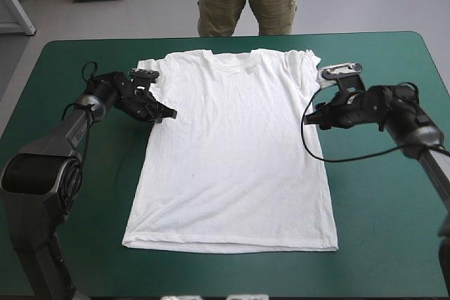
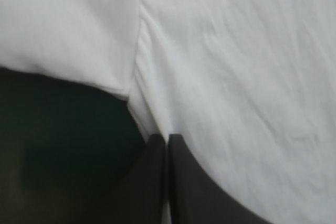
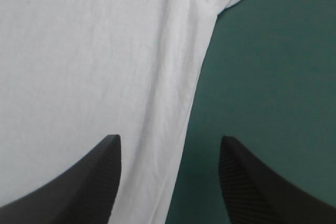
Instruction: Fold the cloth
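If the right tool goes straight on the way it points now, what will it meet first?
Most likely the T-shirt: its side edge lies just ahead of the open right tool, though depth is unclear.

The high view looks forward and down from behind the robot over the whole teal-green surface (image 1: 394, 194). The left wrist view looks along the left fingers (image 2: 199, 187), very near the T-shirt (image 2: 236, 51) at an armpit. The right wrist view looks along the right fingers (image 3: 73, 192), close over its side edge. All three share the T-shirt.
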`<state>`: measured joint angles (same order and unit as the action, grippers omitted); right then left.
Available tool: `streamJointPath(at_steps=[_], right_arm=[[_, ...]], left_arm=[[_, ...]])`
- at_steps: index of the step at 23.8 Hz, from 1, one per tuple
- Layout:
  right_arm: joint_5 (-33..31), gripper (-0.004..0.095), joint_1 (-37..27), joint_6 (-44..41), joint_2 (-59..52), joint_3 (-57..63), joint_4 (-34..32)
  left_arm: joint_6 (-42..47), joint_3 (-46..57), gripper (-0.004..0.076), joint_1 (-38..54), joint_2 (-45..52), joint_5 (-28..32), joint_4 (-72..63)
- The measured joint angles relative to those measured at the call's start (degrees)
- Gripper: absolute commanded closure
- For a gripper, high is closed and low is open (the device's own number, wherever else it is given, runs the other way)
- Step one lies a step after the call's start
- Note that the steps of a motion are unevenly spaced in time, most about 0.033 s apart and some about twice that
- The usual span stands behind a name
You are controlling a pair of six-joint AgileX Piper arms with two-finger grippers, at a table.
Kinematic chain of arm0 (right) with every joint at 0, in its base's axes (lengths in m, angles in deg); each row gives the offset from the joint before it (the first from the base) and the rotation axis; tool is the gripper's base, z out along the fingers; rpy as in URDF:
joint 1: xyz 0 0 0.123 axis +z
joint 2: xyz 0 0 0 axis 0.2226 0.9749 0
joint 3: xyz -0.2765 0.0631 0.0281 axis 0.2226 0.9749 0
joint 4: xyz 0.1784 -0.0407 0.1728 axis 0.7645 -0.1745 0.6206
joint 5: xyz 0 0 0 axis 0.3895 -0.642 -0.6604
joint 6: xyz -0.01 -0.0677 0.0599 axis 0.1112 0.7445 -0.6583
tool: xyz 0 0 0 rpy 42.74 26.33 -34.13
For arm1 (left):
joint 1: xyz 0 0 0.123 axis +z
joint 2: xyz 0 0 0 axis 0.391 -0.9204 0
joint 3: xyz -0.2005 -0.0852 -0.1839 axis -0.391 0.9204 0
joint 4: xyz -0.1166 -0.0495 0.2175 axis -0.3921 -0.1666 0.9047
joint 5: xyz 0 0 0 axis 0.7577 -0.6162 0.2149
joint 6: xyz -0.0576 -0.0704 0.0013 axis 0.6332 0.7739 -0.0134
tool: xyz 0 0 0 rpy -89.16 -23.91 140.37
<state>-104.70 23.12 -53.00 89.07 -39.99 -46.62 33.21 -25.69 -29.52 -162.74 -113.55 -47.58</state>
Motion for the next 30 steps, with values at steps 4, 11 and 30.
streamJointPath(at_steps=[4,11,30], right_arm=[[0.11,0.0368,0.0,0.59,11.6,-8.4,-0.13],[-0.63,0.0368,0.0,0.83,26.52,-18.78,-1.14],[-3.66,0.0925,0.0,2.19,19.12,-22.24,-0.89]], left_arm=[[0.0,0.0,0.0733,0.0,0.0,-0.05,-0.05],[0.0,0.0,0.0733,-0.07,0.0,-0.05,-0.05],[2.64,-6.84,0.0733,-0.27,3.85,-0.15,0.65]])
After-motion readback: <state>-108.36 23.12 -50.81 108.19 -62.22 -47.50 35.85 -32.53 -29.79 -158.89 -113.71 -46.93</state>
